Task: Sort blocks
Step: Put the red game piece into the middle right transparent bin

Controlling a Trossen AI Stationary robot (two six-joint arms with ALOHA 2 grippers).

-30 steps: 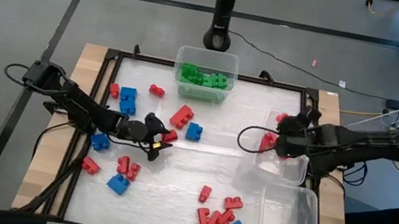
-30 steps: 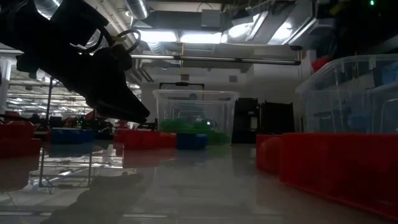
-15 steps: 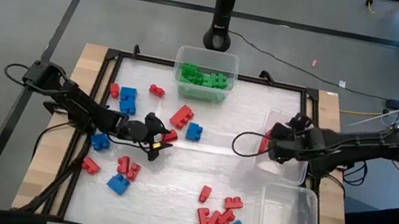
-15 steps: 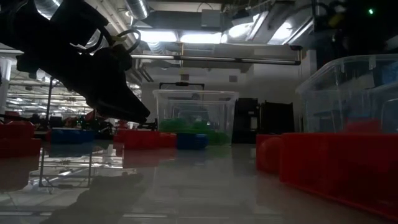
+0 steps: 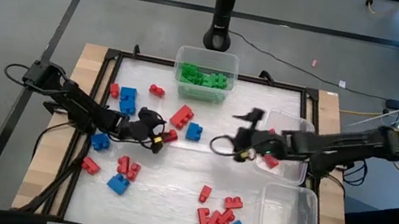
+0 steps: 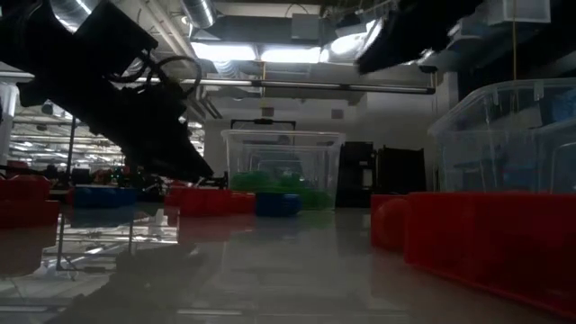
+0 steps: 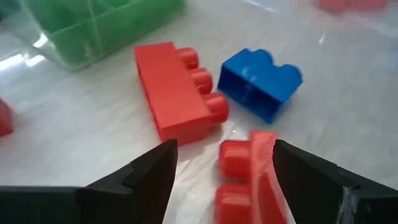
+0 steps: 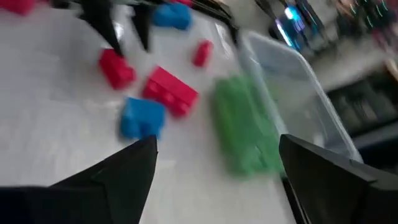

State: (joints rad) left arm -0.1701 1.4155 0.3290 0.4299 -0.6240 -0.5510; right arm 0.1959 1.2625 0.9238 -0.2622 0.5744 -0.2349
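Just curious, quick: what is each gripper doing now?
Left gripper: open, around a small red block.
Right gripper: open, holding nothing.

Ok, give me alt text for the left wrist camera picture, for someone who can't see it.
The left gripper stands open over a small red brick lying between its two dark fingers on the white table. Just beyond lie a long red brick and a blue brick, apart from each other, with a clear tub of green bricks farther off.

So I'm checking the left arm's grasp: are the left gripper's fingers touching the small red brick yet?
Apart. The left wrist view shows the left gripper open, bare table between the left-hand finger and the small red brick.
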